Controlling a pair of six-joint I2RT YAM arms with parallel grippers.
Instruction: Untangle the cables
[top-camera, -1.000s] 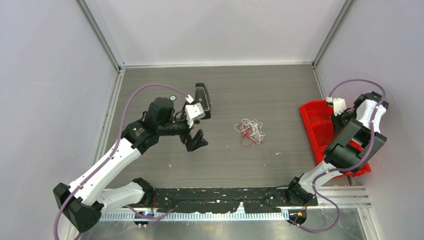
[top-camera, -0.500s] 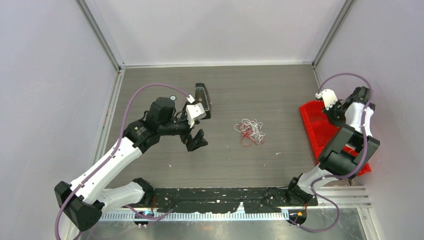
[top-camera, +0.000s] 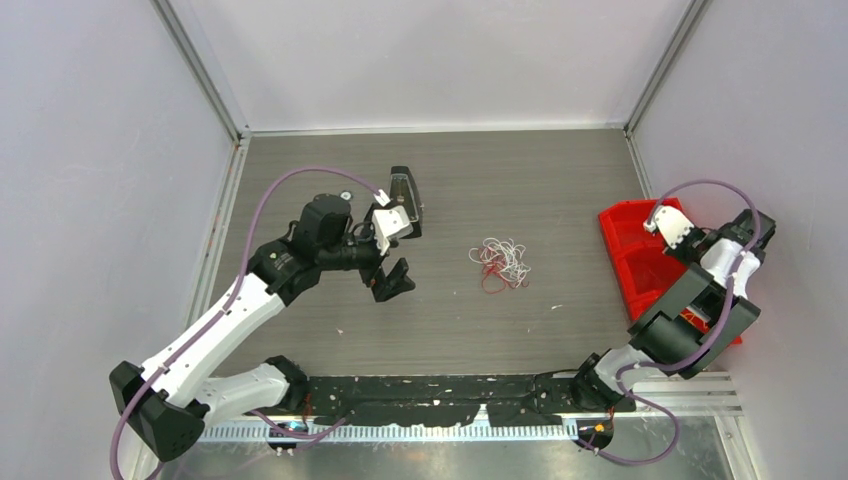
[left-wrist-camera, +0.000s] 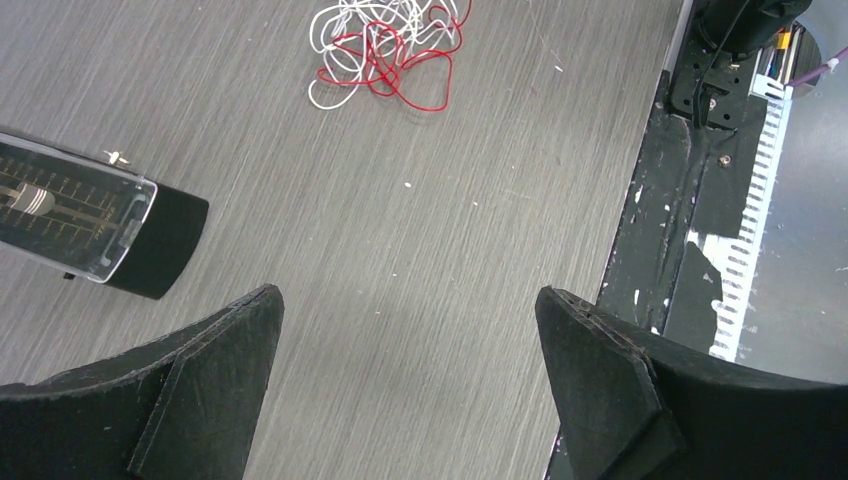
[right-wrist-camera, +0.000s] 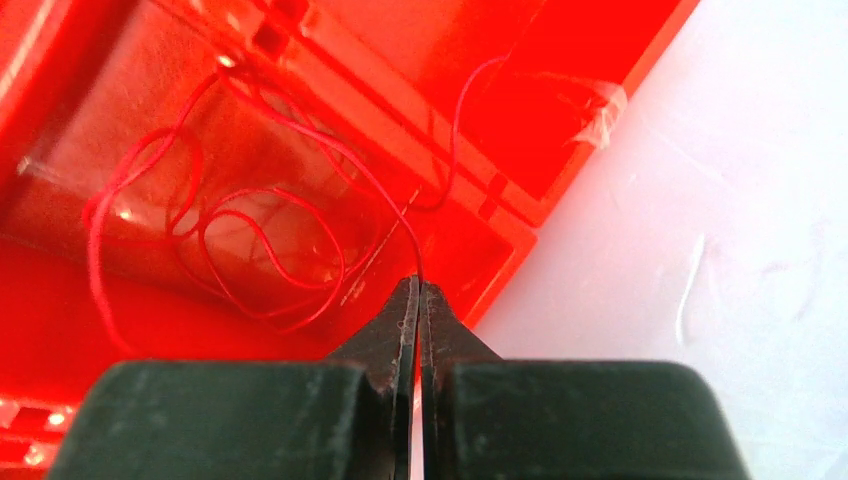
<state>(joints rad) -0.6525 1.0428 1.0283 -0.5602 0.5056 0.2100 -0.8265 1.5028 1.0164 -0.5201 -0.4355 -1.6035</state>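
A small tangle of red and white cables (top-camera: 500, 263) lies mid-table; it also shows at the top of the left wrist view (left-wrist-camera: 385, 50). My left gripper (top-camera: 398, 250) is open and empty, hovering left of the tangle. My right gripper (right-wrist-camera: 418, 288) is shut on a thin red cable (right-wrist-camera: 270, 240) whose loops hang into a compartment of the red bin (right-wrist-camera: 90, 330). In the top view the right gripper (top-camera: 690, 255) sits over the red bin (top-camera: 625, 240) at the right edge.
A black metronome with a clear cover (top-camera: 404, 200) stands behind the left gripper and shows in the left wrist view (left-wrist-camera: 90, 225). A black mat (top-camera: 440, 395) runs along the near edge. Walls close in on both sides.
My right arm moved a little and turned its gripper over the bin, carrying the red cable. The left arm and the tangle have not moved.
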